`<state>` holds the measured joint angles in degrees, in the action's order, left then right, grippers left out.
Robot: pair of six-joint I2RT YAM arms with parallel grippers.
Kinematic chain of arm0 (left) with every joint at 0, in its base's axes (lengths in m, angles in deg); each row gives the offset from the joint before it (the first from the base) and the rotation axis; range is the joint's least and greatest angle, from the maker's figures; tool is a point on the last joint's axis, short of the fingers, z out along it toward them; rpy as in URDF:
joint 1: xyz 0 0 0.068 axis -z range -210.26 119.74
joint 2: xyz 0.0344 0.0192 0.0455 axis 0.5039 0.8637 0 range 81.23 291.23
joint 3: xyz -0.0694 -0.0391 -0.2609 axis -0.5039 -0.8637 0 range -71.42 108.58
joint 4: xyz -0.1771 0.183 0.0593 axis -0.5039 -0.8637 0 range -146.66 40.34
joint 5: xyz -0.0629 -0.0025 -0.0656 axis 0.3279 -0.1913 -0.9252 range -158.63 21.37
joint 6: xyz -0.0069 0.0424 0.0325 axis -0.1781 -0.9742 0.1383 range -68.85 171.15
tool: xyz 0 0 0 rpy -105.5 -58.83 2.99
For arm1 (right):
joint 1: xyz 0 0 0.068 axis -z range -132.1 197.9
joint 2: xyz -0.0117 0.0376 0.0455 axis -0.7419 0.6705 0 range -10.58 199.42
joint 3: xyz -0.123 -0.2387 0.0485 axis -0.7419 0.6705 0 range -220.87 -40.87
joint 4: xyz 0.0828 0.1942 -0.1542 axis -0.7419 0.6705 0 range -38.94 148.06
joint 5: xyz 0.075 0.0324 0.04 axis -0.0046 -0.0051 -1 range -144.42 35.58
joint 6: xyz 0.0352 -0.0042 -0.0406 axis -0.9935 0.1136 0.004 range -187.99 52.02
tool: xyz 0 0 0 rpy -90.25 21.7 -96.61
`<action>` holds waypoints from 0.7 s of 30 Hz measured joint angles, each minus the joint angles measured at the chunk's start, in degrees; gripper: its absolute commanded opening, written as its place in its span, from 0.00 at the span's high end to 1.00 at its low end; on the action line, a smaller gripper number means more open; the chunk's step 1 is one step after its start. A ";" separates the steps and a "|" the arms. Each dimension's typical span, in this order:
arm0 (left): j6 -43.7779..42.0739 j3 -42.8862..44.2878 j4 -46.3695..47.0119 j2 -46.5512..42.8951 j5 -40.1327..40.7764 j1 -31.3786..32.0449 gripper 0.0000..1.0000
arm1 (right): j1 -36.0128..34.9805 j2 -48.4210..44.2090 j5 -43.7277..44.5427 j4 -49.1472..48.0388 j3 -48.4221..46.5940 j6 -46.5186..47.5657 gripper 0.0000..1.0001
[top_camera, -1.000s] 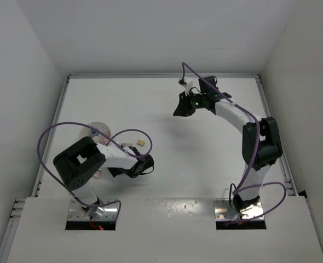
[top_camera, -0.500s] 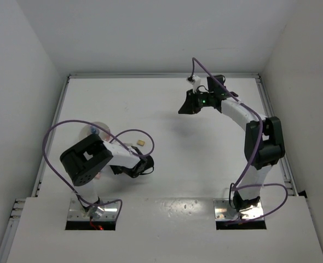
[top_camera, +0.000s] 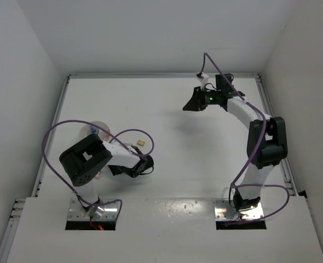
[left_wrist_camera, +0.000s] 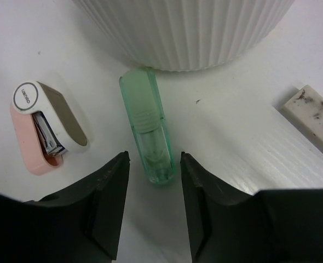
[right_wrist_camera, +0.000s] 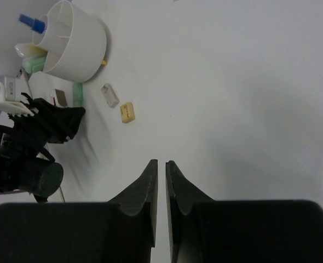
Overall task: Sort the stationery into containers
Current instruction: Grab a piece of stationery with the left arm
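The top camera looks down on the whole counter [top_camera: 178,153] from the near edge, while the left wrist view presses close to the white bowl [left_wrist_camera: 183,33] that the right wrist view sees from afar.

Bowl [left_wrist_camera: 183,33]: white, finely ribbed wall, matt.
Marker [left_wrist_camera: 148,129]: translucent green plastic, glossy.
Pink-and-white block [left_wrist_camera: 41,123]: smooth plastic, shiny metal insert.
Eraser [left_wrist_camera: 313,123]: matt white, smudged.
Tabletop [left_wrist_camera: 232,142]: white, smooth, faint sheen.
Left claw fingers [left_wrist_camera: 104,203]: black matt plastic.

White bowl [left_wrist_camera: 183,33] with thin ribbed lines, see-through green marker [left_wrist_camera: 148,131], pink, white and grey block [left_wrist_camera: 44,126], dirty white eraser [left_wrist_camera: 312,123] with dark specks, tan block [right_wrist_camera: 127,112], blue pen tip [right_wrist_camera: 29,22], black left pincer [left_wrist_camera: 153,164], white desk [top_camera: 194,148].
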<state>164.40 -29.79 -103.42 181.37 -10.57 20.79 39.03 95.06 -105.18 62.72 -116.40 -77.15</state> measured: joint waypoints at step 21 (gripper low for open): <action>-0.04 0.02 -0.66 -0.72 -1.77 1.62 0.91 | 4.28 -1.25 -4.98 -3.34 0.94 -5.01 0.88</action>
<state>164.36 -29.77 -104.07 180.65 -12.34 22.40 43.32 93.82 -110.16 59.38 -115.46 -82.16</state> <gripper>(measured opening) 0.256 0.120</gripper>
